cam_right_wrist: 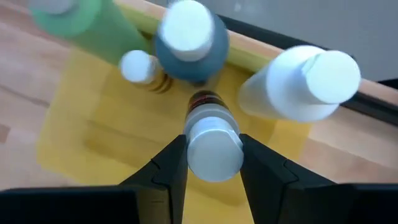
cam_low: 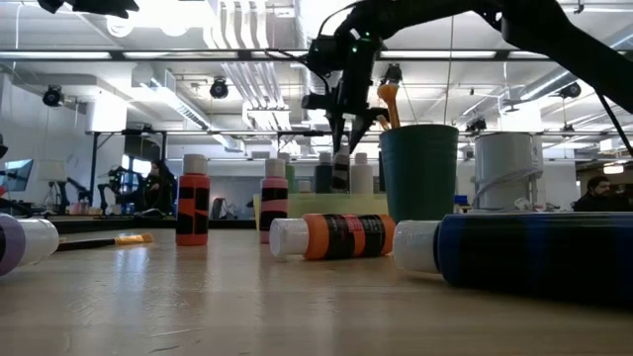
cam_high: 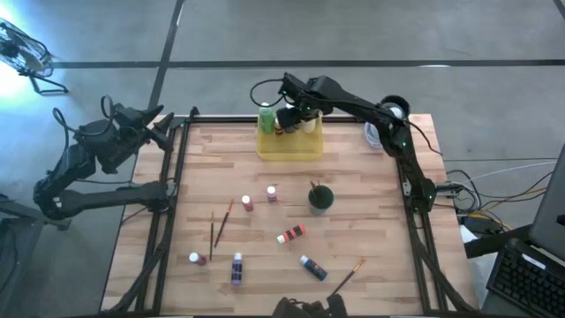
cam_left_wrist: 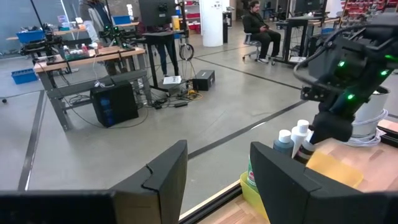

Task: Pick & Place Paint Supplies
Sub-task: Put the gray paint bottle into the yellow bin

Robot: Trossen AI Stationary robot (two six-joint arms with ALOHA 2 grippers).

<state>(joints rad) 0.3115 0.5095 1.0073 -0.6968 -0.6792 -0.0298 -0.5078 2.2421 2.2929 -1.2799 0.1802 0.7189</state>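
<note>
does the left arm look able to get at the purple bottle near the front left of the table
Probably yes: the left end effector waits open at the table's back-left edge, and bare wood lies between it and the purple bottle.

Bright overhead lighting, blurred low-view foreground

The left pincer (cam_left_wrist: 217,180) is held open; beyond, white-capped bottles (cam_left_wrist: 292,140) are seen in a yellow tray (cam_left_wrist: 252,193).

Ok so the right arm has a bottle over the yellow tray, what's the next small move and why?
Probably open the jaws and let go. The right gripper holds a white-capped bottle by its cap, upright inside the yellow tray beside the bottles already standing there, so it looks placed. Whether its base touches the tray floor is hidden.
</note>
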